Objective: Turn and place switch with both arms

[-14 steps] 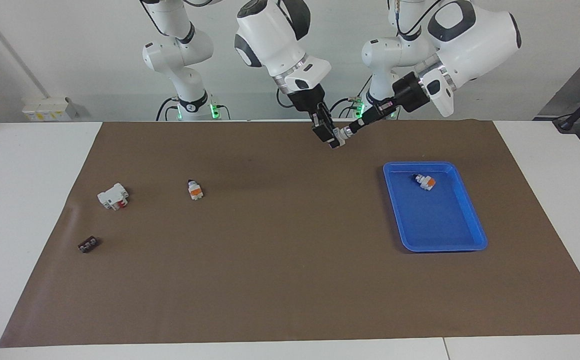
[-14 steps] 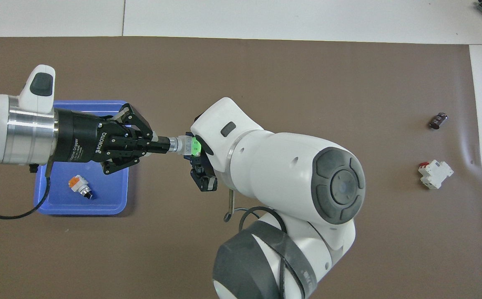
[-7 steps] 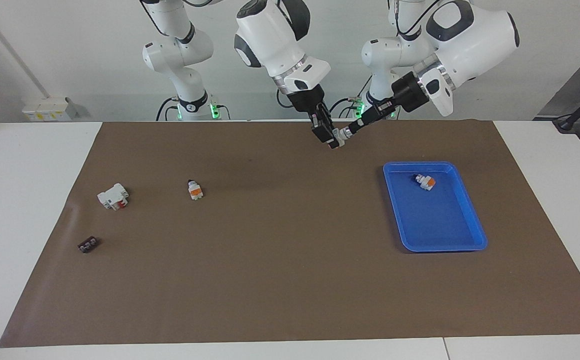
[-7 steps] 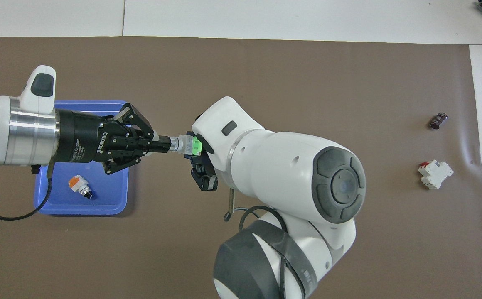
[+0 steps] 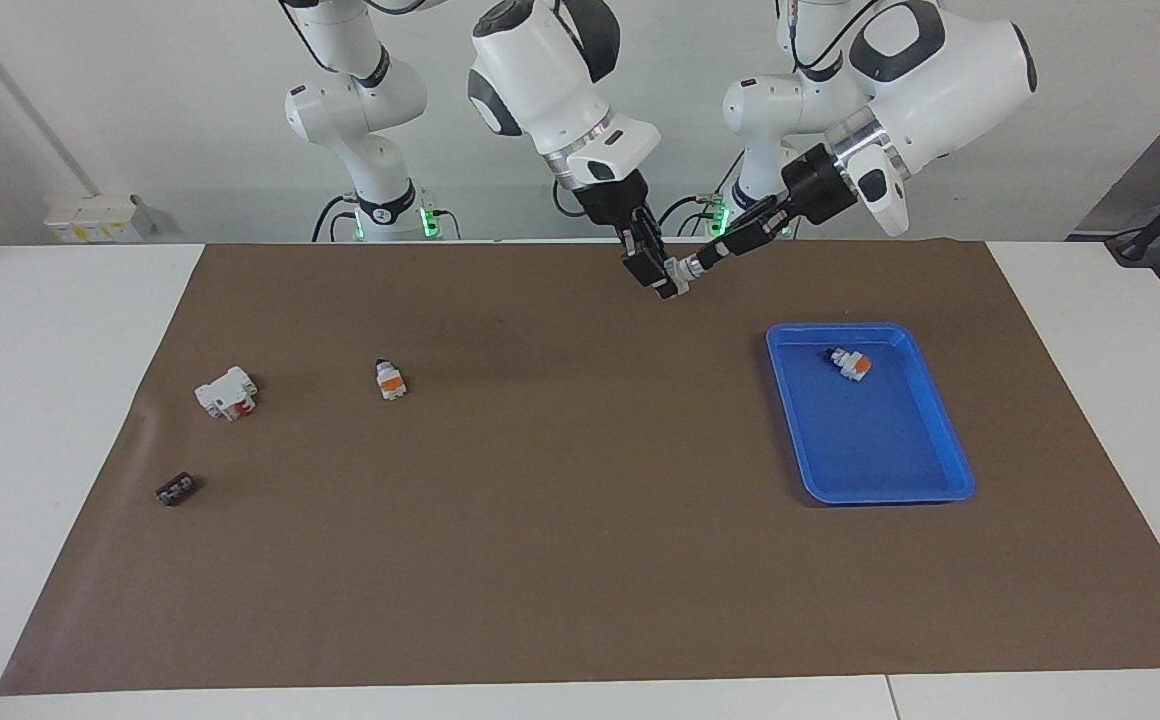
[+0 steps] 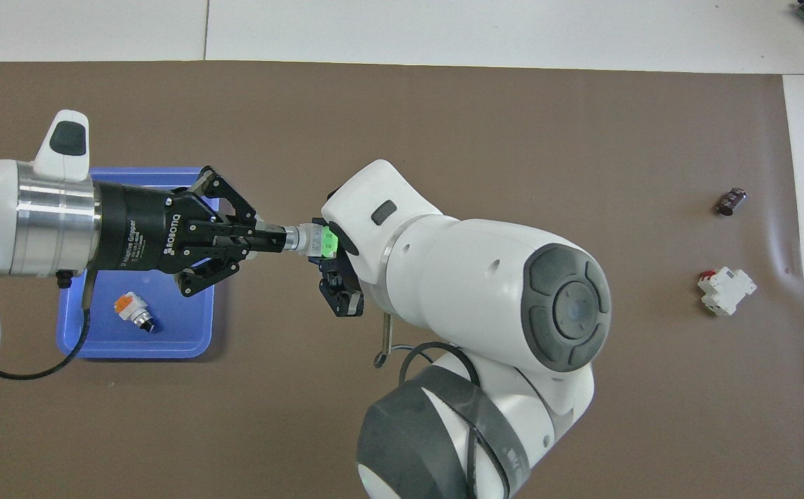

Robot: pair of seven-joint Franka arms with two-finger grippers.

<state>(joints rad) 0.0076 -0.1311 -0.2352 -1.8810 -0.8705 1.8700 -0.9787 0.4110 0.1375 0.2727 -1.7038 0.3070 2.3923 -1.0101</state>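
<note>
Raised over the brown-covered worktop (image 5: pixel 580 560), the small white-grey green-faced switch (image 6: pixel 320 241) hangs between both black grippers: right gripper (image 6: pixel 333 274) pinches its body, left gripper (image 6: pixel 270 239) pinches its black knob.

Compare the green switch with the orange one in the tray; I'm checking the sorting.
The green switch is up in the air, gripped by the left gripper and the right gripper; the orange switch lies loose in the blue tray. Their faces differ: green, orange. Both are small, white-bodied, with a dark knob end.
</note>
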